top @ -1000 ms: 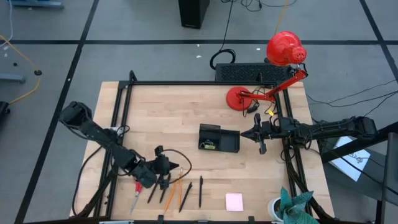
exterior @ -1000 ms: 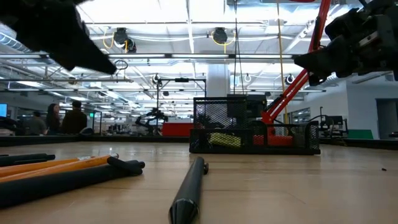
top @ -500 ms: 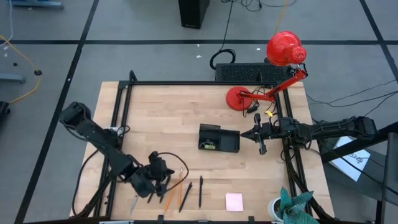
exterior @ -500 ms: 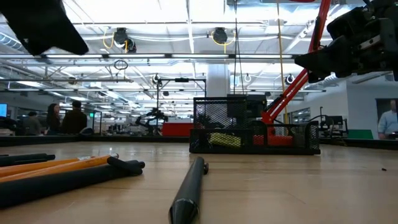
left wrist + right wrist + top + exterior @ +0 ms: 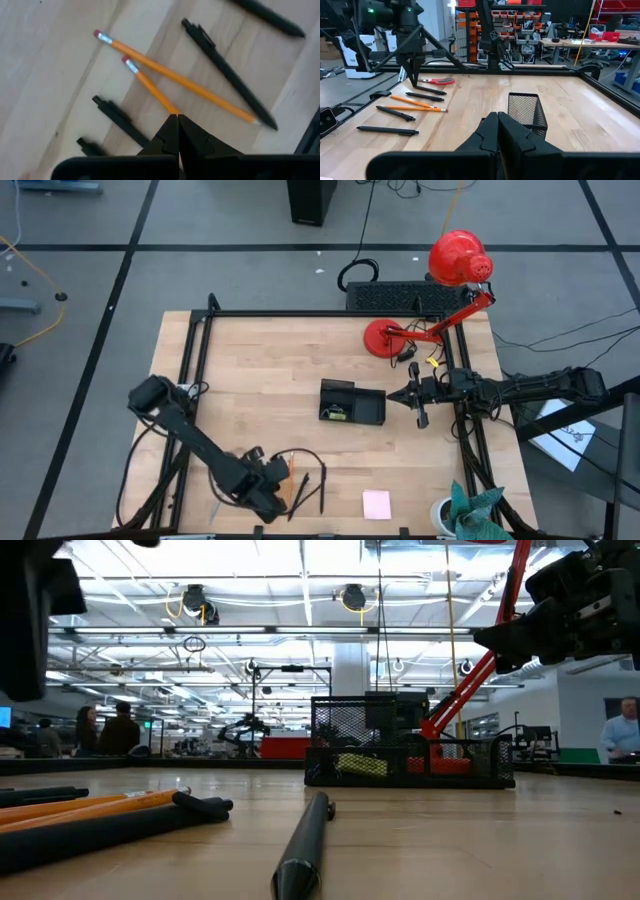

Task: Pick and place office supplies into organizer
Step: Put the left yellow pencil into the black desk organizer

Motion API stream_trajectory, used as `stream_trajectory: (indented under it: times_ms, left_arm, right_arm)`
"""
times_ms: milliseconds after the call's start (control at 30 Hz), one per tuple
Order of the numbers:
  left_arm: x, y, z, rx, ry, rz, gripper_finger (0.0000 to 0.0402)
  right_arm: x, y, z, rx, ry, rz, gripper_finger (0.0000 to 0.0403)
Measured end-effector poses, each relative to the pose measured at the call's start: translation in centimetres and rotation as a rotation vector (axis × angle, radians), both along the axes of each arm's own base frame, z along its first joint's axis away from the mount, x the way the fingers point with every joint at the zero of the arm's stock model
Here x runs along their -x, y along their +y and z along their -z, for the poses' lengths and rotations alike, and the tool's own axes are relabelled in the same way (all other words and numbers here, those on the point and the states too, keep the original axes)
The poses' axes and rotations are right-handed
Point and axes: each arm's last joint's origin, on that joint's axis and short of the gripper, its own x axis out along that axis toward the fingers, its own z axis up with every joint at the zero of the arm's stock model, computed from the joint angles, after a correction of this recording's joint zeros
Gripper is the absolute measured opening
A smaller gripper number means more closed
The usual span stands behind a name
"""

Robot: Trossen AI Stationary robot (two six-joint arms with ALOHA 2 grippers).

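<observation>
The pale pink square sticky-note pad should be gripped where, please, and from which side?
Probably its two opposite edges, coming straight down from above: the pale pink square sticky-note pad lies flat on the wooden table, clear of other items.

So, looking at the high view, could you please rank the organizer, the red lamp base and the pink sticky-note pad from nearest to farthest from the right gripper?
From the right gripper:
1. organizer, just beside it toward table centre.
2. red lamp base, at the far edge.
3. pink sticky-note pad, at the near edge.

Left gripper (image 5: 268, 492) moved toward near table edge, over orange pencils (image 5: 170, 80).
</observation>
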Motion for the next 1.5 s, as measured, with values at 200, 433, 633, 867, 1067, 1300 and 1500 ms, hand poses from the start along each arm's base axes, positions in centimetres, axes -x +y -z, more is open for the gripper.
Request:
stream_trajectory:
  times_ms: [200,433,633,867,1067,1300,1500]
  left_arm:
    - [-1.6,1.4,0.3,0.075,0.025,-0.148,0.0034]
    - [-3.0,3.6,0.3,0.086,0.045,-0.175,0.0091]
    - [-3.4,4.2,0.4,0.083,0.063,-0.104,0.0136]
    - [-3.8,4.3,1.4,0.068,0.078,-0.132,0.0163]
    - [-4.3,4.0,3.7,0.093,0.146,-0.137,0.0179]
    - [-4.3,3.9,4.3,0.094,0.167,-0.160,0.0179]
    - [-4.3,3.9,4.3,0.093,0.166,-0.160,0.0179]
  right_arm:
    - [0.0,0.0,0.0,0.000,0.000,0.000,0.0004]
    - [0.0,0.0,0.0,-0.001,0.000,0.000,0.0004]
    - [0.0,0.0,0.0,-0.001,0.000,0.000,0.0004]
    - [0.0,0.0,0.0,-0.001,0.000,-0.002,0.0004]
    - [0.0,0.0,0.0,-0.024,0.001,-0.001,0.0004]
    - [0.0,0.0,0.0,-0.023,-0.002,-0.002,0.0004]
    - [0.0,0.0,0.0,-0.023,-0.002,-0.002,0.0004]
